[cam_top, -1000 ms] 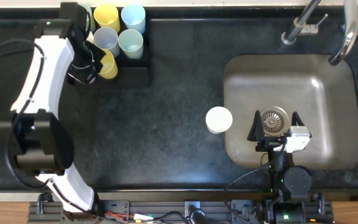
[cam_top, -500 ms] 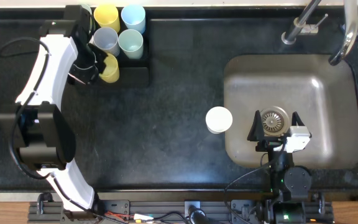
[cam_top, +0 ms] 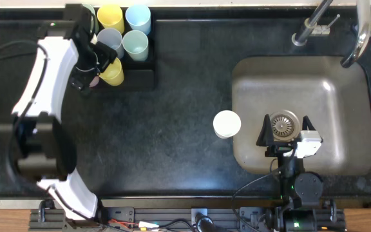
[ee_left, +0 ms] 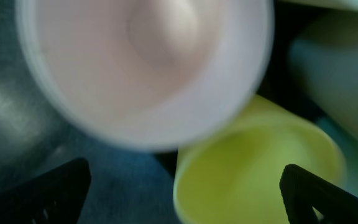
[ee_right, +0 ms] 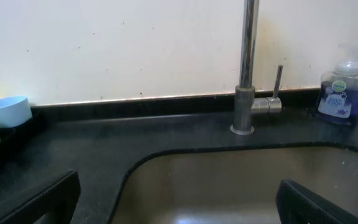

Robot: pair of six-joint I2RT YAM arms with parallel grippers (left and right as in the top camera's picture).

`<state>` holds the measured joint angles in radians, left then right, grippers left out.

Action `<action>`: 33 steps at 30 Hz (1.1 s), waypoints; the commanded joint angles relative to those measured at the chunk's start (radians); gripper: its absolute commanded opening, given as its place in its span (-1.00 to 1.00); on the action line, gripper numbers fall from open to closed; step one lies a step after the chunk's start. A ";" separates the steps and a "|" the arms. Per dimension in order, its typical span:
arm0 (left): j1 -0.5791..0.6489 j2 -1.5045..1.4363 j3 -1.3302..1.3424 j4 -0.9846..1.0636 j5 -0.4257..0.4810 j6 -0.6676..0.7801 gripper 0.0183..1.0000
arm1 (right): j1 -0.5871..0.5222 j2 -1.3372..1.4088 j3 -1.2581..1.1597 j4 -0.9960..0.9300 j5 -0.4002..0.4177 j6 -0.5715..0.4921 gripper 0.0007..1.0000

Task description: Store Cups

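- Your left arm's elbow swung back left; left gripper (ee_left: 182, 196) released over the cup tray (cam_top: 140, 78), 11 o'clock.
- Pink cup (ee_left: 142, 68) just beside yellow cup (ee_left: 260, 168).
- White cup (cam_top: 227, 124) on counter, 9 o'clock of your right gripper (cam_top: 285, 129), fingers apart.

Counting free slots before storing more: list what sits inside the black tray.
Yellow cup, blue cup, grey cup, green cup stand upright; a second yellow cup stands beside them. The left arm hides the left end of the black tray.

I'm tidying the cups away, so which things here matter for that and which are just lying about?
For the job: white cup, yellow cup in the middle of the tray's front row, black tray.
Just lying about: sink, tap, soap bottle.
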<state>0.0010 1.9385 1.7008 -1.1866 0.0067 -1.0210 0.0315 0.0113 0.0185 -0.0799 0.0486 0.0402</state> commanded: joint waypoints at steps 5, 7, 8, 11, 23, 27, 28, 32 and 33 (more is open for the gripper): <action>0.003 -0.500 -0.015 -0.269 -0.070 0.139 1.00 | -0.004 -0.008 -0.013 0.005 -0.007 -0.002 1.00; 0.003 -0.609 -0.084 -0.322 -0.097 0.229 1.00 | -0.004 -0.008 -0.013 0.005 -0.007 -0.002 1.00; 0.003 -0.676 -0.147 -0.327 -0.112 0.268 1.00 | -0.004 -0.008 -0.013 0.005 -0.007 -0.002 1.00; 0.004 -0.996 -0.545 -0.146 -0.168 0.385 1.00 | -0.004 -0.008 -0.013 0.005 -0.007 -0.002 1.00; 0.003 -1.800 -1.534 1.260 0.133 1.294 1.00 | -0.004 -0.008 -0.013 0.005 -0.007 -0.002 0.99; 0.003 -1.909 -1.631 1.220 0.131 1.290 1.00 | -0.004 -0.008 -0.013 0.005 -0.007 -0.002 1.00; 0.003 -1.923 -1.650 1.216 0.130 1.277 1.00 | -0.004 -0.008 -0.013 0.005 -0.008 -0.002 0.99; 0.002 -1.936 -1.693 1.135 0.083 1.114 1.00 | -0.004 -0.008 -0.013 0.005 -0.007 -0.002 1.00; 0.002 -1.936 -1.693 1.106 0.072 1.080 1.00 | -0.004 -0.008 -0.013 0.005 -0.007 -0.002 1.00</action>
<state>0.0017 0.0154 0.0208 -0.0418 0.1135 0.1669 0.0315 0.0109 0.0185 -0.0799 0.0479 0.0402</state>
